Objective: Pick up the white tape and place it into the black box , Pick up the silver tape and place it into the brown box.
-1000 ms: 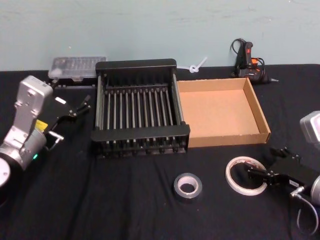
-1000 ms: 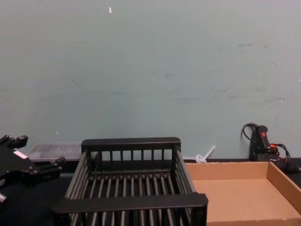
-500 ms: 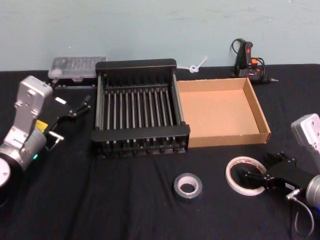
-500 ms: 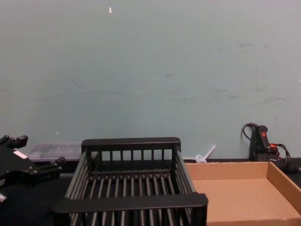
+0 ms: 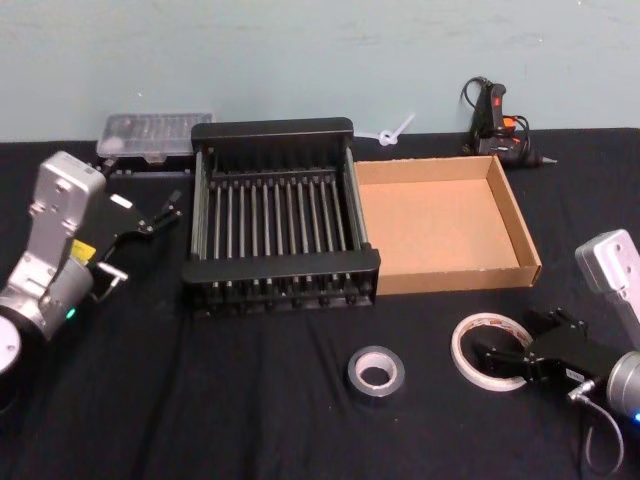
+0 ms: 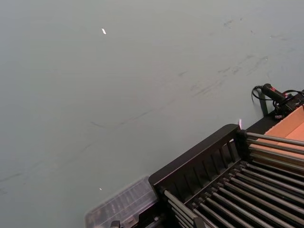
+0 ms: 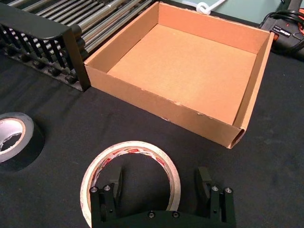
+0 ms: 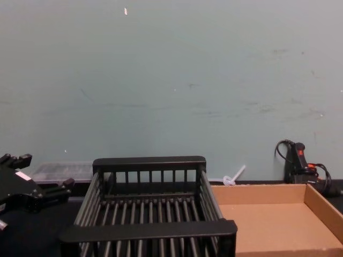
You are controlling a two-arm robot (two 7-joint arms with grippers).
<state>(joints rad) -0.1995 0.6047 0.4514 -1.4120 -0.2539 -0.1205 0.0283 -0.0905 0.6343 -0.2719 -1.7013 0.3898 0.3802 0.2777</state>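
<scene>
Nothing is delivered yet: the black box (image 5: 280,215) at frame centre and the brown box (image 5: 445,222) to its right both sit bare. The right pincer (image 7: 159,190), at lower right, is spread open astride the near rim of the white tape (image 7: 130,178), not clamped. The silver tape (image 5: 375,373) lies on the worktop (image 5: 250,400) at lower centre. The left pincer (image 5: 160,215) waits open at left. Two tapes, two boxes, two pincers.

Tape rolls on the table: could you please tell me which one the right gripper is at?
The white tape, the flat red-printed ring: the right gripper has one finger inside it and one outside. The silver tape lies apart, further left.
</scene>
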